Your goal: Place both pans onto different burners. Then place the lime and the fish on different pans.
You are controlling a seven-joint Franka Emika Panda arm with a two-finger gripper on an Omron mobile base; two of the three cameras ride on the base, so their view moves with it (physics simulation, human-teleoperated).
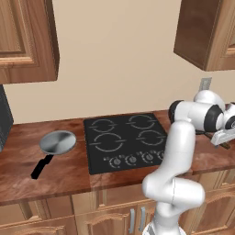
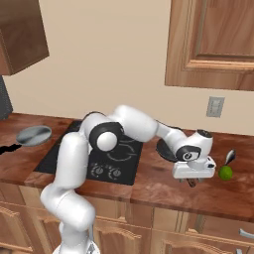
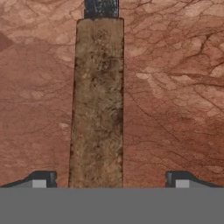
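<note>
Steel pan (image 1: 58, 142) sits left of the cooktop (image 1: 125, 140) on the worktop (image 1: 55, 170), bare wood around it. Right base view — tool (image 2: 192, 182) hangs low over the dark pan's (image 2: 165, 148) handle, lime (image 2: 226, 172) just beside. Hand view — fingers (image 3: 41, 180) spread wide astride the brown handle (image 3: 97, 105), gripping nothing.

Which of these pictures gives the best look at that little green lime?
The right base view: the lime sits in plain sight on the wooden counter, right of the open gripper. The hand view looks down at a brown pan handle between the fingertips instead.
</note>
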